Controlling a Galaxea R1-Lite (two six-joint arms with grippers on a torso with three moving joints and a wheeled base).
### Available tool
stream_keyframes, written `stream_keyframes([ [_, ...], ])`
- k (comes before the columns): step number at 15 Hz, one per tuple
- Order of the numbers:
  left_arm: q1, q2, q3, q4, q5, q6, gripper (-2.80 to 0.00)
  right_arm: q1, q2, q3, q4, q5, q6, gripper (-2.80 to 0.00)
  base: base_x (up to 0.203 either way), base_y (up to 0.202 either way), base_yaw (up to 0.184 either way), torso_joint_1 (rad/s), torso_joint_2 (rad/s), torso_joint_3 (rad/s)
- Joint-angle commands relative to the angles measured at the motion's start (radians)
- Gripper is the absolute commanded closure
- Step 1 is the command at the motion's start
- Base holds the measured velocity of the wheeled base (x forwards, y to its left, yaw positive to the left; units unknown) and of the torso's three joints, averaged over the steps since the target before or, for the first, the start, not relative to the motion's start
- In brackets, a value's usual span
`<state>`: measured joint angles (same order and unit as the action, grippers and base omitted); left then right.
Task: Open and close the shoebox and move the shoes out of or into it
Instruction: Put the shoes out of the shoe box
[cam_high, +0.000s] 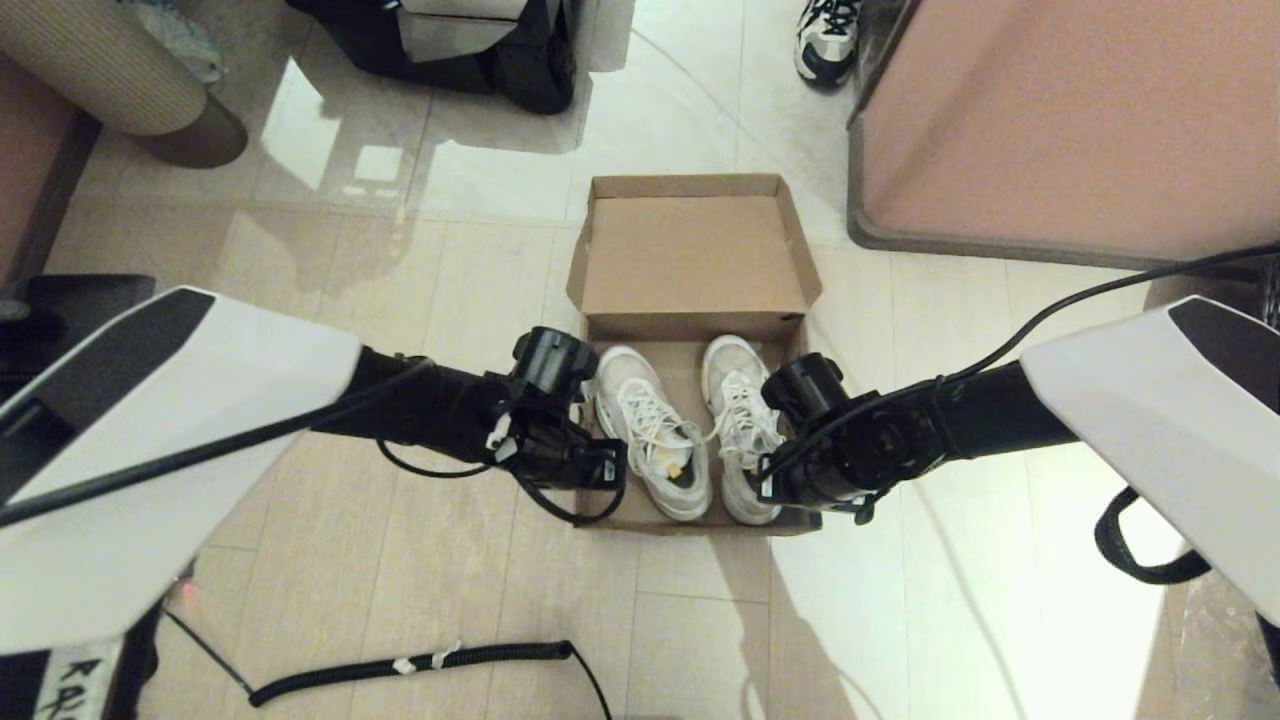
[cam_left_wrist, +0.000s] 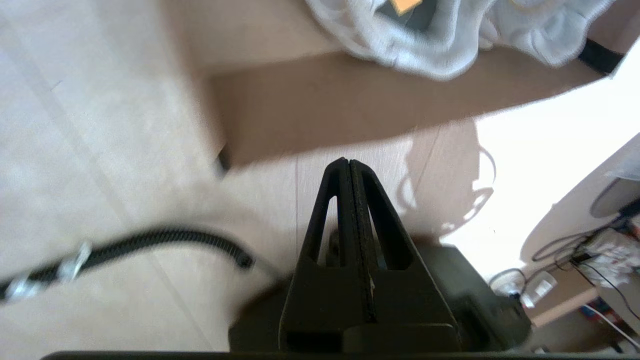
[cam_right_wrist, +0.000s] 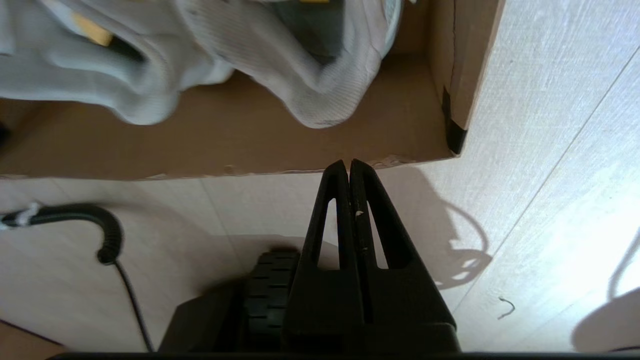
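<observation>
**Box open on floor, shoes inside, both claws shut and empty**

Floor (cam_high: 420, 300): pale tile, glossy, carries everything here.

Box (cam_high: 693, 255): brown cardboard, lid flapped back and standing open on the far side. It sits between the two claws, just ahead of each. Black tape bit at the near corner beside the right claw, seen in the right wrist view.

Shoes (cam_high: 652, 430): white and grey mesh pair, side by side in the box, heels toward the claws, toes toward the lid. White laces loose between them.

Left claw (cam_left_wrist: 348, 165): at the box's near left corner, just outside the near wall. Fingers pressed flat together, nothing between them. Wrist view blurred.

Right claw (cam_right_wrist: 348, 165): at the near right corner, tips just shy of the near wall's edge; contact not clear. Fingers likewise closed tight, holding nothing. Nearest heel lies just past the wall.

Coiled black cable (cam_high: 420, 665): on the floor behind both claws, toward the robot.
</observation>
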<state>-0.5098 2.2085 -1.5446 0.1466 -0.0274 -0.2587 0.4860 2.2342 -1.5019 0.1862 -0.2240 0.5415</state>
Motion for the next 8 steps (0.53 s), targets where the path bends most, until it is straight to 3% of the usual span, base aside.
stream_keyframes([
  [1,0.028,-0.120,0.080,0.003,-0.004,-0.004,0.00,0.016,-0.008,-0.020,-0.001,-0.001,0.007,0.00,0.000,0.000,0.000,0.000,0.00,0.000],
  [4,0.055,-0.171,0.164,-0.035,-0.016,-0.004,0.00,0.039,0.044,-0.115,0.001,-0.003,0.027,0.00,0.000,0.000,0.000,0.000,0.00,0.000],
  [8,0.057,-0.177,0.184,-0.073,-0.016,-0.004,0.00,0.067,0.149,-0.219,0.004,-0.005,0.028,0.00,0.000,0.000,0.000,0.000,0.00,0.000],
])
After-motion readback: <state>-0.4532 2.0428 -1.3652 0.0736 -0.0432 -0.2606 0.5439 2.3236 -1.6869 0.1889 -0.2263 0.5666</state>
